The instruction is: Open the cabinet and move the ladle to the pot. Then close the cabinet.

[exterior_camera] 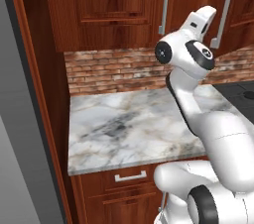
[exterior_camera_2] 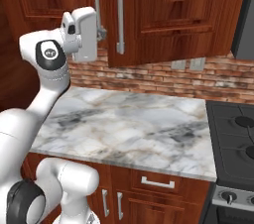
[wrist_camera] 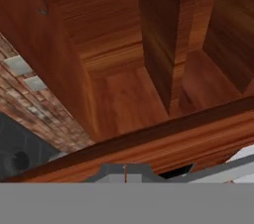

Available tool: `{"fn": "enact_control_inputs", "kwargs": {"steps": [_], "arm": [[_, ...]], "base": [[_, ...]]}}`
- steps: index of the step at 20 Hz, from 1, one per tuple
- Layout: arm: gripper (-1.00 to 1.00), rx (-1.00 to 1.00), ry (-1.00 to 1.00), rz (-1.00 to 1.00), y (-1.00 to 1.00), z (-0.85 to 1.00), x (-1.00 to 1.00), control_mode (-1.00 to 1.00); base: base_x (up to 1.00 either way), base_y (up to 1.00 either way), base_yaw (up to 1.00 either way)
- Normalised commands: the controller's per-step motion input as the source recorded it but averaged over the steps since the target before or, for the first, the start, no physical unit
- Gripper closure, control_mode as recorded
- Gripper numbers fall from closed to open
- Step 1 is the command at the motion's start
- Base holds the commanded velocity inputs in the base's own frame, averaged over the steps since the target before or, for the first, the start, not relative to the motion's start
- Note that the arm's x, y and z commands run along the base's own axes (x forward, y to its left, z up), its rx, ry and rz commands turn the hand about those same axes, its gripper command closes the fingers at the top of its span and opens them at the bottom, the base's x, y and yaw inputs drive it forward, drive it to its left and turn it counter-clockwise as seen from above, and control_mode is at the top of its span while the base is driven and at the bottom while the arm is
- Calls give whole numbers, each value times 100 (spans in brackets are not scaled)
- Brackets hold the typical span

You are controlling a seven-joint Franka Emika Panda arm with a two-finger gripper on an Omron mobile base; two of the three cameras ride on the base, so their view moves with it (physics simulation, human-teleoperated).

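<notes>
Gripper sat shut at the cabinet's left bar handle, apparently not clamped on it. Right door looked well ajar, left one shut. Judgement: pull along the hinge arc, wrist square, slow, so the bar doesn't slip.

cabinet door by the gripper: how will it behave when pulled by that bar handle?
Probably stiff: the cabinet door looks like thick panelled wood. It should swing rather than slide, though no hinges are visible. The bar handle is smooth metal, so the shut gripper, now near it, might slip along it unless it hooks behind.
</notes>
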Motion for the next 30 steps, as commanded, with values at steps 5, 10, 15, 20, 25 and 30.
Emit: {"fn": "enact_control_inputs", "kwargs": {"steps": [5, 10, 15, 20, 25, 30], "arm": [[100, -1, 0, -6, -75, 0, -87, -100], [100, -2, -4, -4, -59, 0, -74, -100], [100, -6, -12, 0, -23, 0, -69, -100], [100, -3, -16, -1, -51, 0, -71, -100], [100, -9, -17, 0, 36, 0, -38, -100], [100, -5, -7, -2, 97, 1, -7, -100]], "base": [[0, 0, 0], [0, 0, 0], [0, 0, 0], [0, 0, 0], [0, 0, 0], [0, 0, 0]]}}
